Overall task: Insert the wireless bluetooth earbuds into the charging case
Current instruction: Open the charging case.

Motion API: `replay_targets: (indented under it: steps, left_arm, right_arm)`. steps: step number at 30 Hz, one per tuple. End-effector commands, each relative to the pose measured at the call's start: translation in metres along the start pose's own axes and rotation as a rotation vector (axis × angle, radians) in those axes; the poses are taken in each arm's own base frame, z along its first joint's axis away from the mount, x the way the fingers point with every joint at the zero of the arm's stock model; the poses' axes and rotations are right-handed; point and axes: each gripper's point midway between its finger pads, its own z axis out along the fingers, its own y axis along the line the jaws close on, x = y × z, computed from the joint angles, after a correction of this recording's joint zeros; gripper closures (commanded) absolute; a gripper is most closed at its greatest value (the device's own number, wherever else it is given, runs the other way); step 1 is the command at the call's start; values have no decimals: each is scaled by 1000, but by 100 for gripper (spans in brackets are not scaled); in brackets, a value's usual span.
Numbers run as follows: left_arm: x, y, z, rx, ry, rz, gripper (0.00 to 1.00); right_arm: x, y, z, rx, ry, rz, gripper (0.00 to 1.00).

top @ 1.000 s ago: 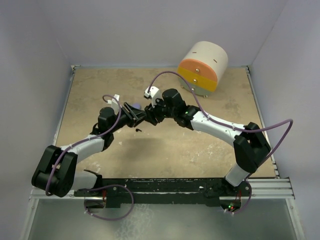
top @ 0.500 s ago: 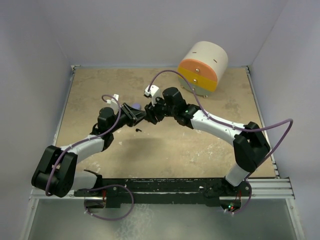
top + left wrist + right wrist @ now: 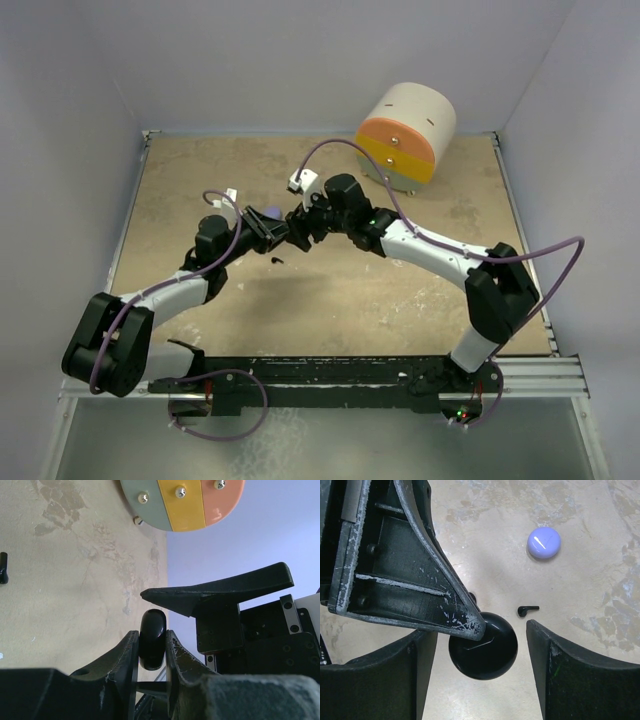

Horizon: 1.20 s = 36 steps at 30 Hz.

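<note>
Black earbud [image 3: 527,610] lies flat on the tabletop [image 3: 600,580], well below the right claw [image 3: 482,642], with neither claw touching it. The black round case [image 3: 483,646] is clamped edge-on between the fingers of the left claw [image 3: 152,635]. The right claw's jaws stand apart, one on either side of that case, with a clear gap on the earbud side. A lavender case [image 3: 544,542] rests on the tabletop beyond the earbud, well clear of both claws.

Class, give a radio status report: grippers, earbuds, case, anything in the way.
Left gripper shut on black case. Right gripper open, straddling it. Black earbud loose on table. Lavender case lies apart, not obstructing.
</note>
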Motion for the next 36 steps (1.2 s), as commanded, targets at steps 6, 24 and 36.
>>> replay_targets:
  steps: [6, 24, 36]
  left_arm:
    - [-6, -26, 3, 64, -19, 31, 100]
    - [-14, -40, 4, 84, -45, 23, 100]
    - [-13, -57, -1, 129, -28, 9, 100]
  right_arm:
    - [-75, 2, -50, 68, -219, 49, 20]
    - [-27, -36, -66, 308, -147, 338, 10]
    - [11, -40, -42, 312, -83, 356, 9]
